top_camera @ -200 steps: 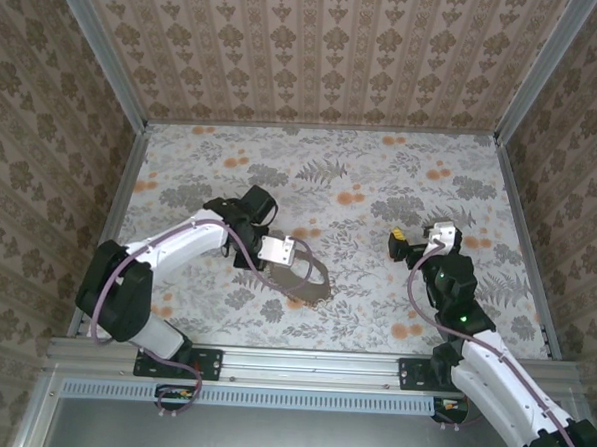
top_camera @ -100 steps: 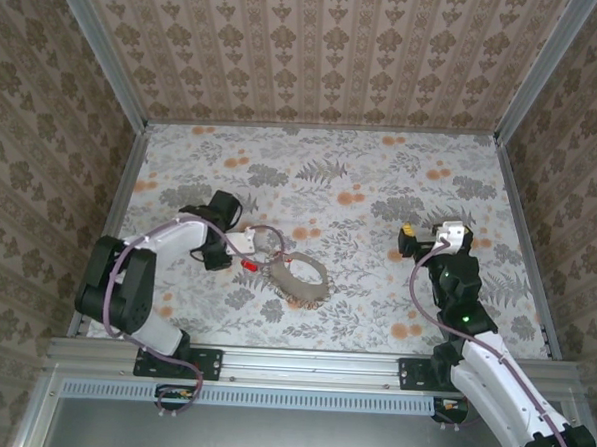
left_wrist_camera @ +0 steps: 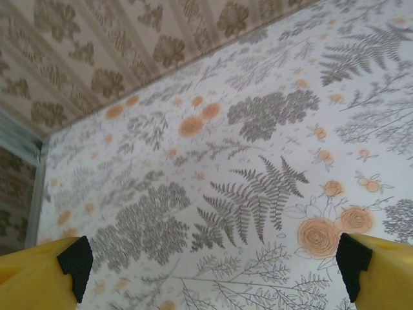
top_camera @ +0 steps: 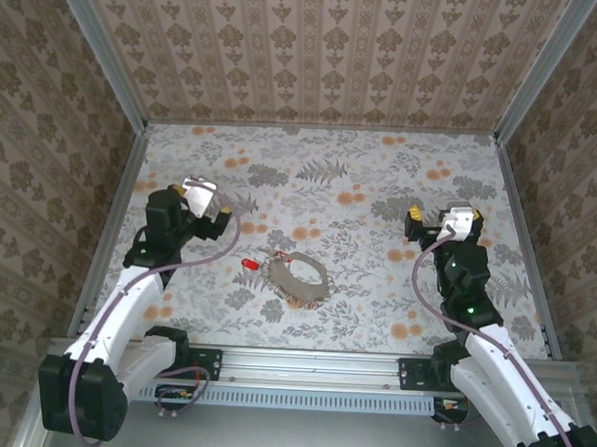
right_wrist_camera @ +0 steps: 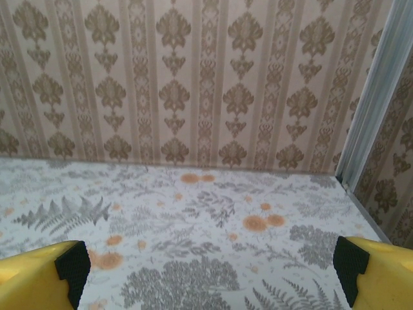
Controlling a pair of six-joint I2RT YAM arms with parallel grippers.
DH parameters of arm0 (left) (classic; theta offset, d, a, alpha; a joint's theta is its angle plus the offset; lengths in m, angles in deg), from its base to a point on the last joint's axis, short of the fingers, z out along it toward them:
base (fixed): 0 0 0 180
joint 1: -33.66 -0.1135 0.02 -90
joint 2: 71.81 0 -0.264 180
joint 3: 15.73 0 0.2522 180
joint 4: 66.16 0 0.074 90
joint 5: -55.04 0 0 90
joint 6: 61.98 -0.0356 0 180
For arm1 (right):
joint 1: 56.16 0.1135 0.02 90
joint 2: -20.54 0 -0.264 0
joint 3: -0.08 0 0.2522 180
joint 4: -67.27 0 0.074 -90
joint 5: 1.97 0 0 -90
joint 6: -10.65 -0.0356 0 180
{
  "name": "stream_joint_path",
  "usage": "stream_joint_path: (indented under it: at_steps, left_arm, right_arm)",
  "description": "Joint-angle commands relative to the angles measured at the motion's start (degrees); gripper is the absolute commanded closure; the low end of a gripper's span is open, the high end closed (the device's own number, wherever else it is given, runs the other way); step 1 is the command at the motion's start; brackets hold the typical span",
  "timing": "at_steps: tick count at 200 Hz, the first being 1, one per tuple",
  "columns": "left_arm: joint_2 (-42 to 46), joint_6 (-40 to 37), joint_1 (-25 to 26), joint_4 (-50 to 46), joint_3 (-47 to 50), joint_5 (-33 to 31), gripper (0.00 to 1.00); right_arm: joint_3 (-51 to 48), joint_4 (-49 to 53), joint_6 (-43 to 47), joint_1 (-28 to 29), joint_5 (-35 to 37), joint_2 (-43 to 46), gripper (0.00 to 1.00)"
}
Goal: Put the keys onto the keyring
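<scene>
Floral-printed tabletop (top_camera: 381, 178), enclosed by damask-striped wall panels (top_camera: 317, 54) and metal corner posts. Overhead view: the keyring (top_camera: 296, 276), a grey-brown oval loop with a beady edge, lies flat mid-table between the arms. One red-headed key (top_camera: 248, 265) lies just beside its left edge; contact cannot be told. The left gripper (top_camera: 212, 207) and right gripper (top_camera: 431, 218) are well apart from both. Wrist views add finger detail: yellow fingers (left_wrist_camera: 32, 278) with black pads (right_wrist_camera: 72, 265), spread wide on each arm, patterned table between them.
</scene>
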State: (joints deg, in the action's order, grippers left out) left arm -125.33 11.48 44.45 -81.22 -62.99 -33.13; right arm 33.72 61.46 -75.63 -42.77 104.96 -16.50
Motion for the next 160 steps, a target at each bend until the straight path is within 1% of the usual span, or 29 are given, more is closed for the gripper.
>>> stream_joint_path:
  at_steps: [1,15,27,36,47,66,79,91,103,118,126,131,135,139,143,148,155,160]
  left_arm:
    - [1.5,3.9,-0.3,9.7,7.4,-8.0,0.00]
    - [2.8,3.5,-0.5,17.5,13.0,-12.7,0.00]
    - [2.9,4.3,-1.5,22.8,16.6,-15.0,0.00]
    - [2.6,5.4,-3.0,24.5,17.8,-14.2,0.00]
    - [1.3,5.7,-4.7,27.3,19.0,-11.9,0.00]
    - [-4.2,9.0,-7.0,33.6,20.2,-11.1,0.00]
    - [-9.0,10.6,-7.5,39.7,20.9,-11.4,0.00]
    - [-11.2,11.3,-7.7,39.7,19.4,-10.5,0.00]
    - [-14.4,11.4,-8.1,43.5,18.9,-10.6,0.00]
    - [-19.1,11.6,-9.0,47.0,17.1,-9.8,0.00]
    - [-20.7,12.8,-9.2,43.9,14.5,-9.4,0.00]
    - [-21.9,14.3,-9.5,43.8,13.6,-8.6,0.00]
    - [-23.5,15.2,-9.5,46.9,13.8,-7.8,0.00]
    - [-25.1,14.3,-9.4,49.6,13.7,-7.5,0.00]
    - [-26.5,14.6,-9.0,48.1,12.6,-8.4,0.00]
    - [-28.1,15.1,-9.0,46.6,11.4,-8.9,0.00]
    - [-31.6,15.1,-9.0,49.1,11.1,-8.7,0.00]
    - [-33.7,15.1,-8.9,51.1,11.2,-9.2,0.00]
  right_arm:
    - [-0.9,-2.6,2.7,-0.2,-4.4,-2.9,0.01]
    - [-3.7,-7.8,3.0,-0.2,-6.1,-6.0,0.00]
    - [-6.5,-13.8,4.1,-0.2,-7.3,-9.3,0.00]
    - [-7.5,-16.9,3.4,-0.9,-7.6,-12.1,0.00]
    - [-7.6,-17.9,2.8,-2.6,-10.3,-15.3,0.00]
    - [-9.0,-25.4,0.0,-6.0,-12.9,-22.4,0.00]
    - [-9.7,-31.4,-0.8,-7.8,-13.7,-27.8,0.00]
    - [-9.5,-36.2,-1.6,-9.3,-14.1,-32.6,0.00]
    - [-8.2,-40.1,-2.7,-10.7,-15.6,-37.4,0.00]
    - [-4.4,-36.7,-3.6,-11.1,-14.0,-41.7,0.00]
    - [-3.6,-37.3,-3.9,-11.1,-13.1,-44.9,0.00]
    - [-3.2,-38.5,-4.2,-11.2,-12.5,-47.0,0.00]
    - [-3.1,-40.1,-4.4,-11.3,-12.4,-49.1,0.00]
    - [-2.7,-42.2,-4.6,-11.5,-12.5,-51.2,0.00]
    - [-2.2,-43.8,-4.2,-11.5,-13.1,-52.5,0.00]
    - [-1.2,-40.5,-3.8,-11.3,-13.3,-51.6,0.00]
    - [0.9,-32.8,-3.3,-11.2,-14.3,-49.6,0.00]
    - [1.3,-33.0,-3.4,-11.3,-14.7,-50.5,0.00]
